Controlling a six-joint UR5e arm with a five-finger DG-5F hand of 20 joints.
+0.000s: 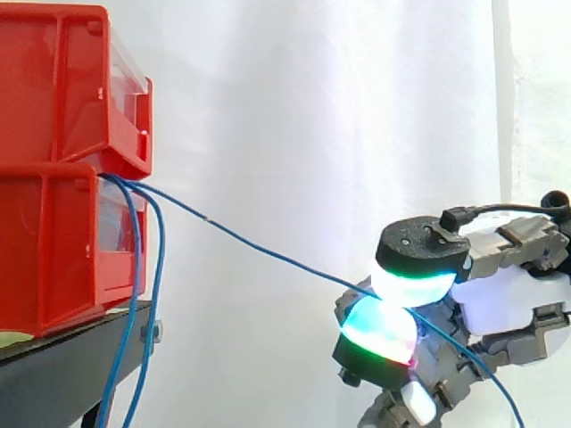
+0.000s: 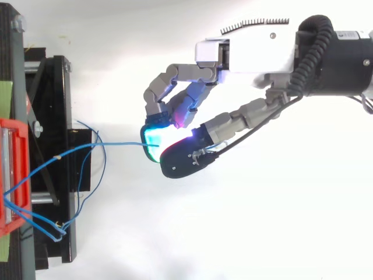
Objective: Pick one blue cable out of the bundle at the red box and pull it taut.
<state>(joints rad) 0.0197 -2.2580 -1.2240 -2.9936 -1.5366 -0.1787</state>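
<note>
A white curtain (image 1: pixel 294 134) hangs in soft vertical folds across the backdrop, brightly lit, with a darker seam running down near its right side. At lower left is a black stand (image 1: pixel 53 379) with a bolt (image 1: pixel 152 332) at its edge. Seen from above, the ground (image 2: pixel 192 233) around it is plain, glaring white.

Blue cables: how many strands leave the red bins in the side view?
3. One blue cable runs across to the hand, pinched between its fingertips; two more hang beside the lower red bin, an inner strand and an outer strand. Others may be hidden.
</note>
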